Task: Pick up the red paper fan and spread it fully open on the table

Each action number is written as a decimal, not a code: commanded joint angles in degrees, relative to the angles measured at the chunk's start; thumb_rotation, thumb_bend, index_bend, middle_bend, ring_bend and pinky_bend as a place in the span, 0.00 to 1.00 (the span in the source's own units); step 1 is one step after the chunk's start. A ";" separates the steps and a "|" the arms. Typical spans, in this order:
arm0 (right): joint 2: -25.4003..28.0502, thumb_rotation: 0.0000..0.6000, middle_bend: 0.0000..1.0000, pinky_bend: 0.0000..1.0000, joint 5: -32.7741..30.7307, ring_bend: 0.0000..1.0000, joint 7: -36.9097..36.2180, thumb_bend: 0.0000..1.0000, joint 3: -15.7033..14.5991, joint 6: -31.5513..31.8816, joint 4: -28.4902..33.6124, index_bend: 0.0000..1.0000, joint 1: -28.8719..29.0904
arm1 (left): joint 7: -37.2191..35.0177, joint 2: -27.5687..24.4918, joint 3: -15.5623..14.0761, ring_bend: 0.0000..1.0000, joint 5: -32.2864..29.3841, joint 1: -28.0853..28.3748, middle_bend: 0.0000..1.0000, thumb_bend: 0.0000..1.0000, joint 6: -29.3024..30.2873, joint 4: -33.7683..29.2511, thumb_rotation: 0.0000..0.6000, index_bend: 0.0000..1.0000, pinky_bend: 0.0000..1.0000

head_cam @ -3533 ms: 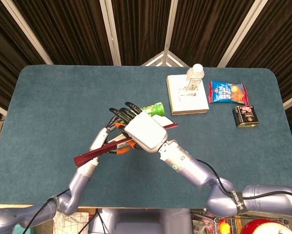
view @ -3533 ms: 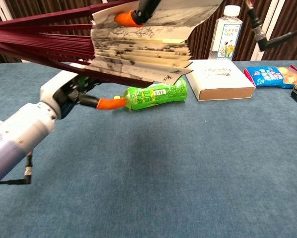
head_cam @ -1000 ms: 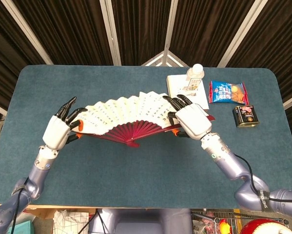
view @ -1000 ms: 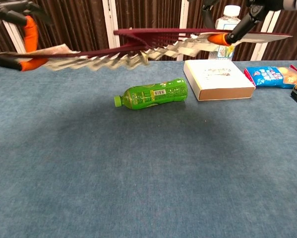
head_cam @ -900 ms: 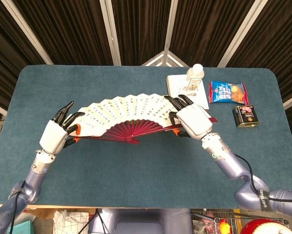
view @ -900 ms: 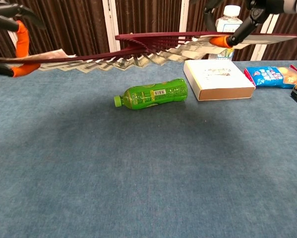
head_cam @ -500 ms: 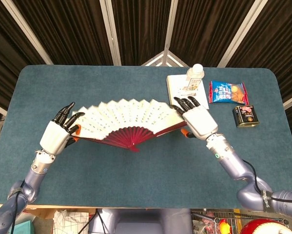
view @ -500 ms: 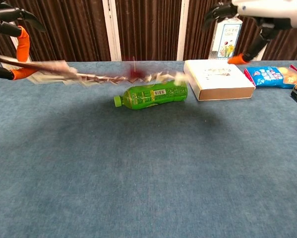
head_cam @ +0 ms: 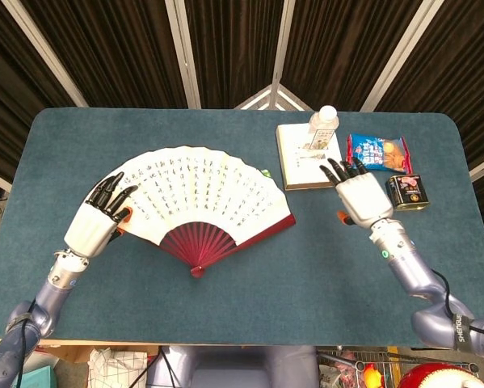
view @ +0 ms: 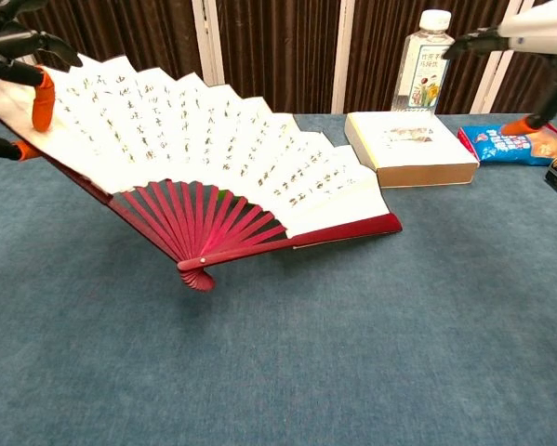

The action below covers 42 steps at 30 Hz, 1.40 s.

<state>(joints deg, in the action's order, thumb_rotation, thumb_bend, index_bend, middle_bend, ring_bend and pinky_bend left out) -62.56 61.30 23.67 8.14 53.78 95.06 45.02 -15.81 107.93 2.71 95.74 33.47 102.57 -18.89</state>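
The red paper fan [head_cam: 195,194] is spread wide, with white lettered paper and dark red ribs [view: 199,218]. Its pivot and right guard rest on the table, while its left side is raised, so it leans tilted. My left hand [head_cam: 96,222] pinches the fan's left edge, with an orange-tipped thumb [view: 43,91] on the paper. My right hand [head_cam: 361,198] hovers open to the right, apart from the fan, with nothing in it; in the chest view the right hand [view: 529,37] shows at the top right.
A green bottle [head_cam: 265,172] lies almost hidden behind the fan. At the back right are a white box [head_cam: 309,158], a water bottle [head_cam: 324,125], a blue snack bag [head_cam: 377,153] and a dark can [head_cam: 407,192].
My right hand has let go of the fan's right guard and drawn away to the right. The fan has dropped; its right end now lies on the table, and the left hand still holds it.
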 commanded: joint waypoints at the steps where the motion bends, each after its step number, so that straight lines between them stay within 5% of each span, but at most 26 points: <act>1: 0.22 1.00 0.06 0.09 -0.59 0.10 -1.50 0.28 -0.25 -0.17 -1.00 0.00 -0.88 | 2.47 -1.77 -0.99 0.00 -0.28 -1.62 0.15 0.11 -2.78 0.11 1.00 0.54 0.20; 3: 0.26 1.00 0.06 0.09 -0.83 0.10 -2.58 0.28 -0.39 -0.49 -1.68 0.00 -1.38 | 3.83 -3.66 -1.78 0.00 -0.55 -2.31 0.08 0.01 -6.63 -0.80 1.00 0.40 0.18; 8: -0.26 1.00 0.06 0.09 -1.04 0.10 -3.97 0.28 -0.58 -0.86 -3.53 0.00 -2.09 | 8.55 -9.01 -2.67 0.00 -1.87 -2.48 0.00 0.00 -16.19 -6.22 1.00 0.20 0.10; 16: -1.37 1.00 0.06 0.09 -1.47 0.10 -4.13 0.28 -0.60 -1.88 -5.09 0.00 -2.06 | 27.39 -21.95 -2.94 0.00 -6.71 -2.14 0.00 0.00 -32.32 -27.45 1.00 0.14 0.04; 24: -1.67 1.00 0.06 0.09 -0.52 0.10 -5.11 0.28 -1.18 -1.85 -5.75 0.00 -3.03 | 47.71 -34.86 0.32 0.00 -21.82 -4.44 0.00 0.00 -42.46 -53.34 1.00 0.13 0.02; 29: -1.58 1.00 0.06 0.09 2.87 0.10 -11.00 0.28 -1.61 2.83 -4.90 0.00 -7.11 | 49.73 -40.65 0.92 0.00 -27.57 -8.25 0.00 0.00 -39.40 -65.11 1.00 0.12 0.01; 36: -2.44 1.00 0.06 0.07 9.39 0.10 -22.84 0.28 -4.62 15.39 -2.76 0.04 -17.80 | 41.39 -46.65 0.19 0.00 -27.10 -20.25 0.00 0.01 -21.74 -80.83 1.00 0.11 0.01; 42: -5.51 1.00 0.06 0.05 17.88 0.10 -29.19 0.28 -8.36 27.42 -7.30 0.06 -26.22 | 34.94 -45.40 -1.15 0.00 -21.94 -28.02 0.00 0.01 -9.12 -78.12 1.00 0.11 0.00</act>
<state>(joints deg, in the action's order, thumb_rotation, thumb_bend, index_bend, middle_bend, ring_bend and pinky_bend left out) -65.97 74.64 -2.41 2.19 75.14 90.39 23.64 23.55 63.00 2.43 70.96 10.95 86.61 -97.08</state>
